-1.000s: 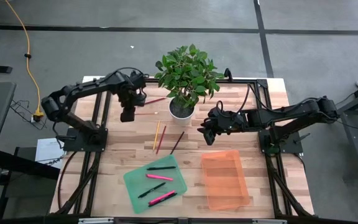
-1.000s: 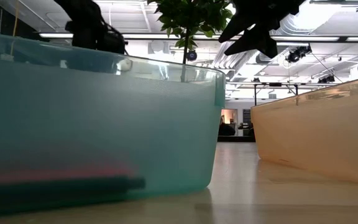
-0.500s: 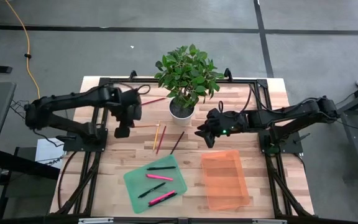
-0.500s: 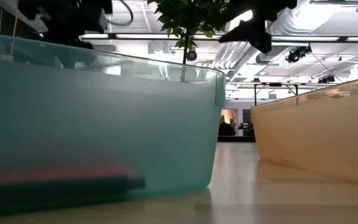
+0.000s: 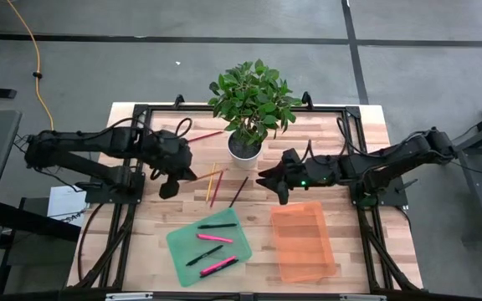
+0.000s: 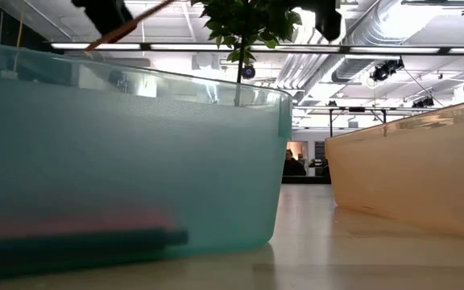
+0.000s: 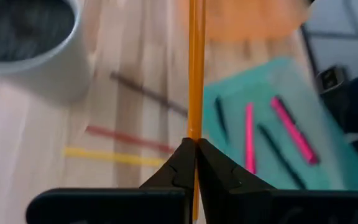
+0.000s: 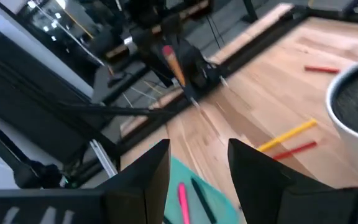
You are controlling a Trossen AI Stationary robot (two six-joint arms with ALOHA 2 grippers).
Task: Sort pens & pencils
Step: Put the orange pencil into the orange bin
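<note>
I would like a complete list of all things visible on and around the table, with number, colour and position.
pens: five; three black, two pink; in the green tray
green tray: one; front left of the table
orange tray: one; front right, nothing visible inside
pencils on the table: four; yellow, two red, dark brown; near the pot
orange pencil: one; in the left gripper
potted plant: one; green leaves, white pot; back centre
left gripper: shut on the orange pencil, above the table's left side
right gripper: open, right of the pencils
</note>
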